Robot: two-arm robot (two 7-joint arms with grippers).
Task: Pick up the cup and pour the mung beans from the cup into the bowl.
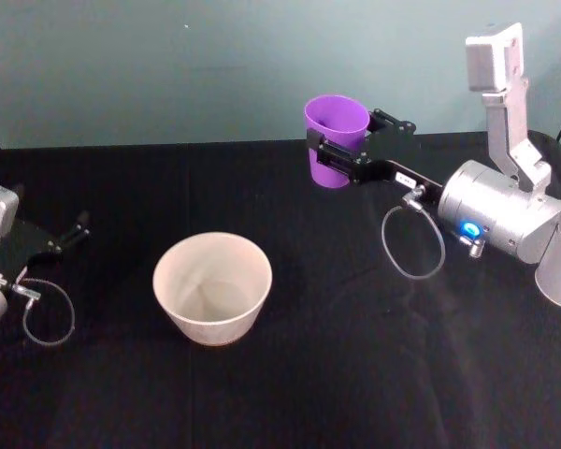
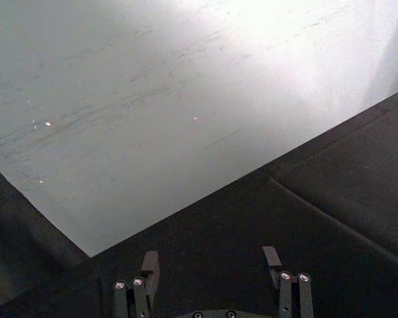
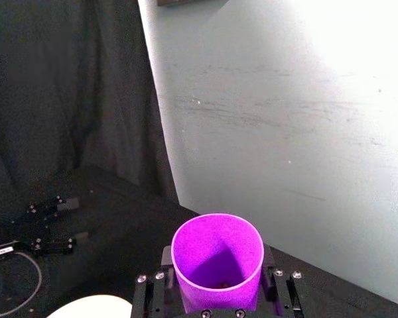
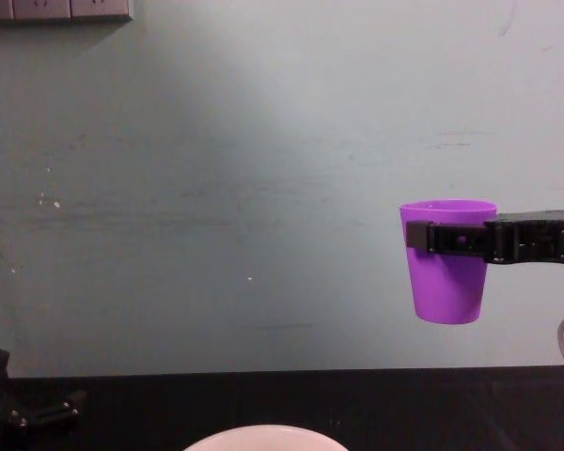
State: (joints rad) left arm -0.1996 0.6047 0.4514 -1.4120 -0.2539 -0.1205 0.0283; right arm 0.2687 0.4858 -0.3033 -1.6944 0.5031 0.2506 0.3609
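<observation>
The right claw point(image 1: 341, 140) was shut tight on the cup point(image 1: 337, 120), one finger on each side, just under the rim. The cup stood straight up in the air, mouth to the ceiling. It was not over the bowl point(image 1: 215, 323). It hung high above the bowl, off to the bowl's right and on the bowl's far side, away from the robot. In the chest view the cup point(image 4: 446, 282) was up high and the bowl's rim point(image 4: 263, 434) sat far below it and to the left.

So the bowl lay down, left and back toward the robot from the claw. I think that was the big thing for the next move. The cup had to travel that way until its mouth was over the bowl's wide top, and only then tip. The cup's tall line ran up and down, so nothing could spill yet.

In the right wrist view, a few small dark bits sat deep in the cup point(image 3: 217, 265). They were likely the mung beans point(image 3: 220, 285), but they were too small to be sure.

The bowl stood upright on the black table point(image 1: 355, 374), and it looked empty.

The left claw point(image 1: 72, 234) lay low on the table, well to the left of the bowl, with its fingers apart and holding nothing. The right claw was the one doing the job.
</observation>
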